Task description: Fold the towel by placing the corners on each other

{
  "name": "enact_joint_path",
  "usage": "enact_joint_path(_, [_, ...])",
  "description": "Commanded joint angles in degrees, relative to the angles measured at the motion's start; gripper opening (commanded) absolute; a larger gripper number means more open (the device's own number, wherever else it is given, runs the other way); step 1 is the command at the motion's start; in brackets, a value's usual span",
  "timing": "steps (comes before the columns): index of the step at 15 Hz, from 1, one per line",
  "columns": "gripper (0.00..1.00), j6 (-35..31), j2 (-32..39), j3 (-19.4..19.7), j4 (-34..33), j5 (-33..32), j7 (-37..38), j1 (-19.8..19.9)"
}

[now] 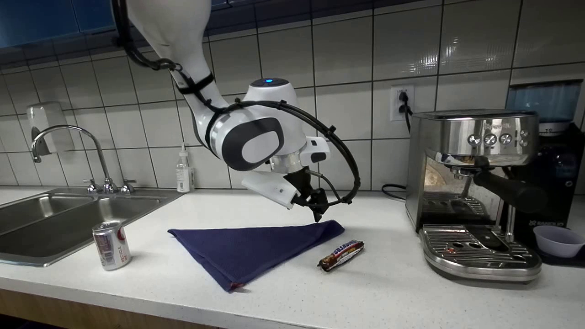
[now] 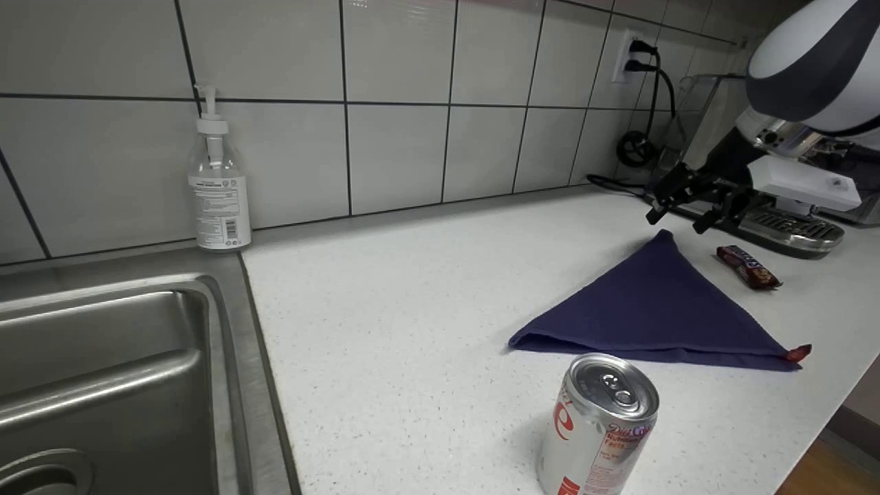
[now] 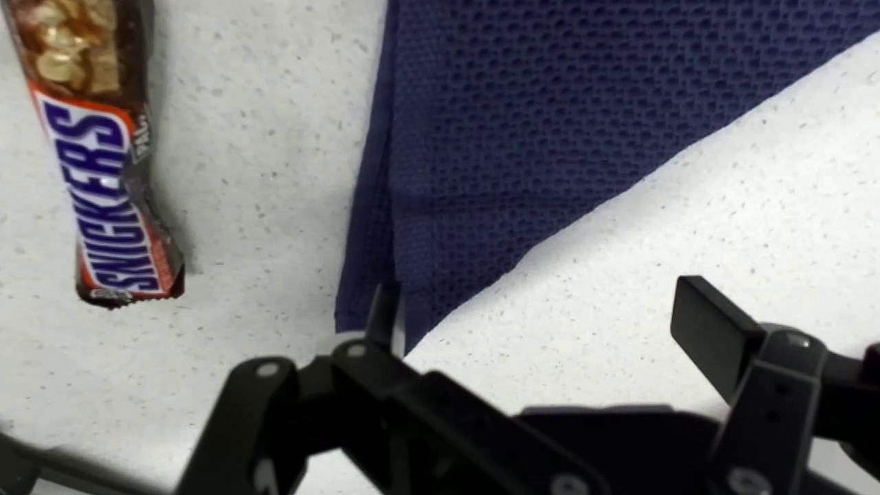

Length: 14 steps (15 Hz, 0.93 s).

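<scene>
1x navy textured-cloth towel (image 1: pixel 256 251), folded triangular, laid on white speckled countertop (image 1: pixel 388 292). 1x black two-fingered gripper (image 3: pixel 540 309), spread wide, nil held; set nr. towel's pointed corner (image 3: pixel 423 313), prob. for pinching.

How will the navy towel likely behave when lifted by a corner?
The navy towel will probably droop; its thin cloth lies nearly flat. Its layers may slip apart: in the wrist view their edges look offset. The dimpled weave may help grip.
</scene>
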State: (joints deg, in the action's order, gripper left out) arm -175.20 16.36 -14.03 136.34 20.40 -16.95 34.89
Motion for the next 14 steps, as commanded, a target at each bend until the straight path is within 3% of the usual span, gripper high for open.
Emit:
enact_joint_path(1, [1.0, 3.3, 3.3, 3.2, -5.4, -1.8, 2.9, -2.6])
enact_joint_path(14, [1.0, 9.1, 11.0, 7.9, -16.5, -1.0, 2.7, -6.7])
